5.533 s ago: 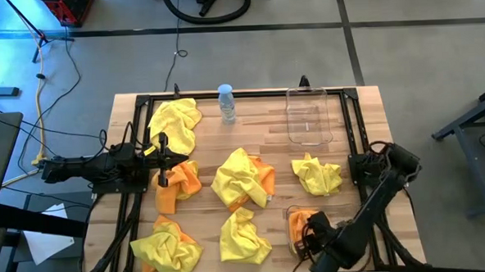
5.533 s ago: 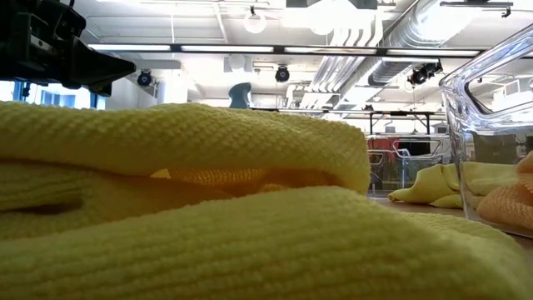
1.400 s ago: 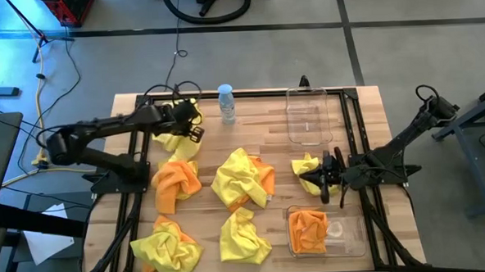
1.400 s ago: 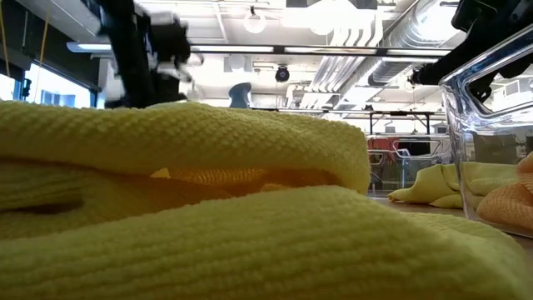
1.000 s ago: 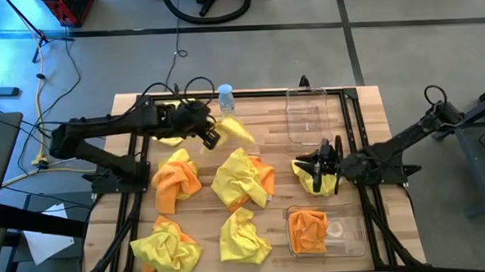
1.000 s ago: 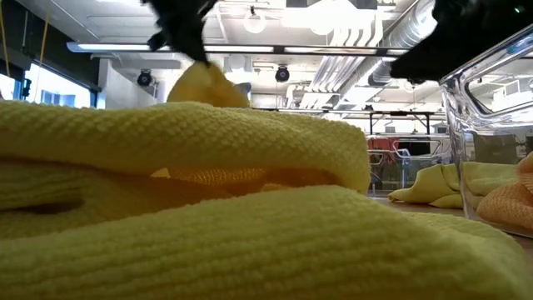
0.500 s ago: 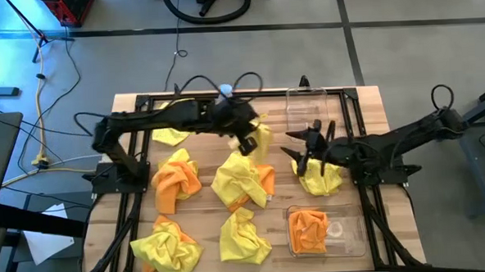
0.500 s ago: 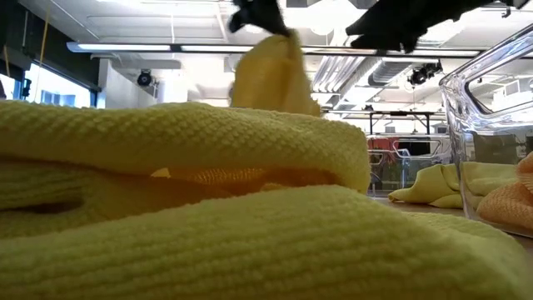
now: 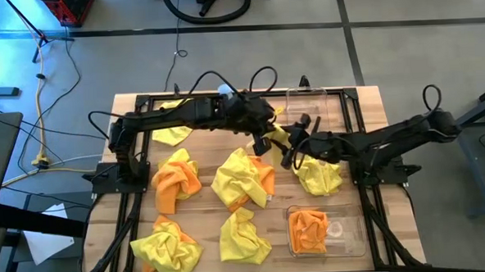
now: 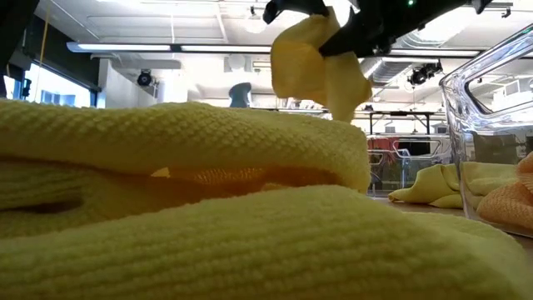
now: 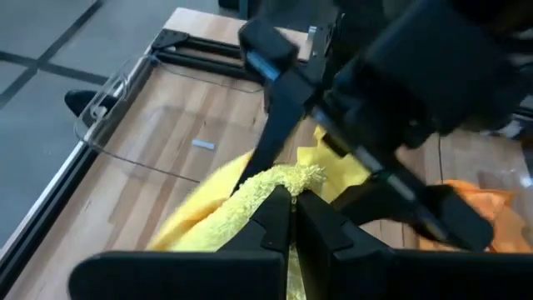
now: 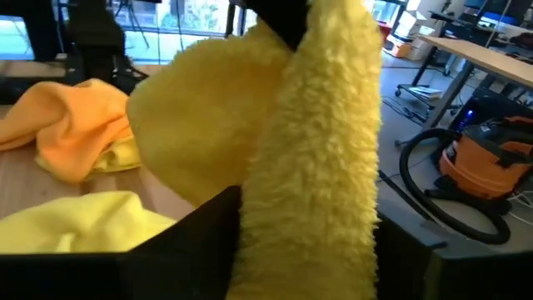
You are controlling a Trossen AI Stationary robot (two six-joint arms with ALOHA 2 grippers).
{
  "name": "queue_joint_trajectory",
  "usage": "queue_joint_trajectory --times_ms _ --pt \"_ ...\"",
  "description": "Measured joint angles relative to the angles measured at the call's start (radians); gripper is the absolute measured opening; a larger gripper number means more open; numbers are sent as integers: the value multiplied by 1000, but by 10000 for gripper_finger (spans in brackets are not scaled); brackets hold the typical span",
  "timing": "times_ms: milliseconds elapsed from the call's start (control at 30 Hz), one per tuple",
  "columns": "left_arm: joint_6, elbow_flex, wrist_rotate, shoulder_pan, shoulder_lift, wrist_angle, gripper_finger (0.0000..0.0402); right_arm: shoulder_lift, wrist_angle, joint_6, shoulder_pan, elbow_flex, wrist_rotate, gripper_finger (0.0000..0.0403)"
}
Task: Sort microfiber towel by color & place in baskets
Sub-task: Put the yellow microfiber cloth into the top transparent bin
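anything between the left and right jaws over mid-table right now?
A bright yellow microfiber towel hangs there, pinched in the shut left gripper, with the right gripper right against its other side. High view shows it.

Towels, bins and arms, counted from above.
Six yellow towels [image 9: 240,184], four orange towels [image 9: 176,180], two clear baskets [image 9: 308,105], one water bottle [image 9: 224,91], two arms.

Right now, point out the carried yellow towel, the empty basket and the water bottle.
carried yellow towel [image 10: 312,58], low view, hanging folds.
empty basket [image 9: 331,99], high view, far right rim.
water bottle [image 9: 224,91], high view, cap.
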Motion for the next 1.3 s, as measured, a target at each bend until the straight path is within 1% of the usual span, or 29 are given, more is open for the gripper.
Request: queue_joint_trajectory --times_ms 100,233,267,300,433,500,633,700,800,900,1000,1067,1233,1300 --pt "0 0 40 7 -5 16 0 17 32 17 -23 0 0 141" --pt "3 0 56 20 -4 11 0 20 23 20 -37 0 1 43" --pt "11 0 56 22 -4 11 0 18 20 20 -36 0 0 23" --pt "22 0 56 24 -4 11 0 14 16 19 -36 0 -4 13" --pt "73 0 56 24 -4 15 3 13 14 20 -36 0 -15 30" --pt "77 0 56 24 -4 16 12 13 13 23 -36 0 -15 28" --pt "87 0 56 24 -4 1 44 12 -2 35 -36 0 -17 6" --pt "97 0 56 24 -4 -9 65 7 -14 68 -36 0 -17 10" --pt "104 -3 40 27 -10 -19 92 -11 -60 74 -36 -1 -9 14" --pt "111 -44 36 30 -39 -8 109 -44 -110 108 -36 -1 17 6" --pt "113 -147 30 30 -89 22 114 -88 -158 128 -36 -1 21 5" --pt "112 -252 29 30 -144 78 115 -114 -184 133 -36 -2 24 6" --pt "74 -592 16 30 -359 299 115 -184 -243 168 -38 -2 39 3" --pt "49 -732 16 30 -460 384 115 -206 -253 187 -41 -2 69 3"
